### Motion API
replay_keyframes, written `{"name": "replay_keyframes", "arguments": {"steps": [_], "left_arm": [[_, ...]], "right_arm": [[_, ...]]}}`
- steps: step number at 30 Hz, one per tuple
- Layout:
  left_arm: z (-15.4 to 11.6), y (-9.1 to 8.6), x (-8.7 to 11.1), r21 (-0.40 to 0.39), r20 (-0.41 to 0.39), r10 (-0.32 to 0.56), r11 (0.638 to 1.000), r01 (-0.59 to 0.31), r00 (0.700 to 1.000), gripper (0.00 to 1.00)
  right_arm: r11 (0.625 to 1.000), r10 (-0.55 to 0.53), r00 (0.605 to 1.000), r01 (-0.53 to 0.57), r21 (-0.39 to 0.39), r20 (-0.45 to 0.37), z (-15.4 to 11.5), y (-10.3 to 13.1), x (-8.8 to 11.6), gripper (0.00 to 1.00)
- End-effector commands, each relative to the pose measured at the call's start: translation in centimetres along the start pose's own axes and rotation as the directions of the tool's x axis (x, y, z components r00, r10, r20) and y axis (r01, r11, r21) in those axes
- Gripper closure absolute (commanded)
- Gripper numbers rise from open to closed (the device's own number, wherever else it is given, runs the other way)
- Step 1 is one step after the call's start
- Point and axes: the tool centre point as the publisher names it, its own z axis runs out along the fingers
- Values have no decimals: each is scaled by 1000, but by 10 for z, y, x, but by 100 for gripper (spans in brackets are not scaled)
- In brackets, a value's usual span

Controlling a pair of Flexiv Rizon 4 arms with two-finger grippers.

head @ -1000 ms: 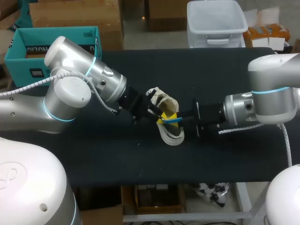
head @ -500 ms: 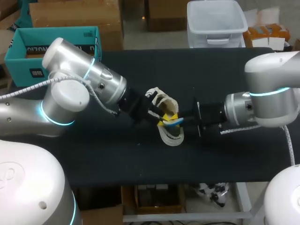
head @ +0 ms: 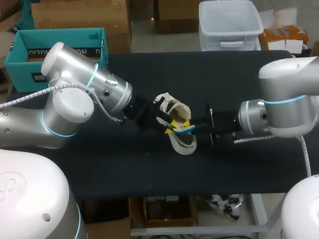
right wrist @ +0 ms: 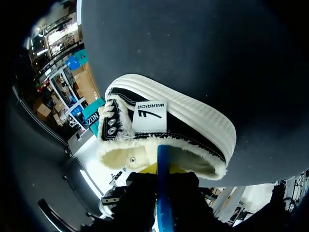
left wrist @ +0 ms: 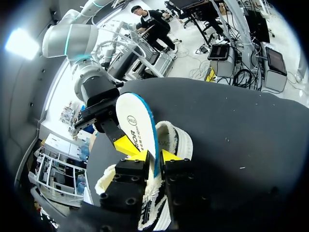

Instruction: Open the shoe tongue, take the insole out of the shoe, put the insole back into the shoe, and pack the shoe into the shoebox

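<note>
The fleece-lined shoe (head: 174, 107) sits mid-way along the black table (head: 99, 164). The white, blue-edged insole (left wrist: 136, 126) stands up out of the shoe's opening, gripped once. Above the shoe, the left gripper (left wrist: 153, 157) is almost closed, its tips parted around the insole. The right gripper (right wrist: 161, 170) clamps the insole's blue edge. In the left wrist view the insole hides one right finger, and the head view doesn't show the grip clearly.

Soft overhead light, faint shadows on the black table (head: 239, 164), sheen on the left arm (head: 70, 94).
</note>
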Motion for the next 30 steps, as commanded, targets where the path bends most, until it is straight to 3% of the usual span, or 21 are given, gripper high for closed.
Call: {"name": "replay_keyframes", "arguments": {"steps": [1,8,12,26,27,30], "left_arm": [[0,1,2,-7,6,-4,1000,4,1000,86],[5,3,0,-11,9,-7,1000,8,1000,90],[8,7,-1,-24,4,-8,1000,8,1000,100],[10,20,-2,-71,1,-23,997,23,1000,100],[10,20,-1,-71,1,-24,997,24,1000,100],[11,20,-1,-71,0,-26,997,26,1000,100]], "right_arm": [[1000,0,1000,0,0,-9,-2,1,-2,100],[1000,-6,1000,6,4,-11,-2,4,-2,100],[999,-30,999,30,14,-18,2,12,0,100],[999,-36,999,36,23,-5,6,22,1,100],[999,-30,1000,30,22,-2,6,20,1,95],[1000,-19,1000,19,4,8,2,12,-1,41]]}}
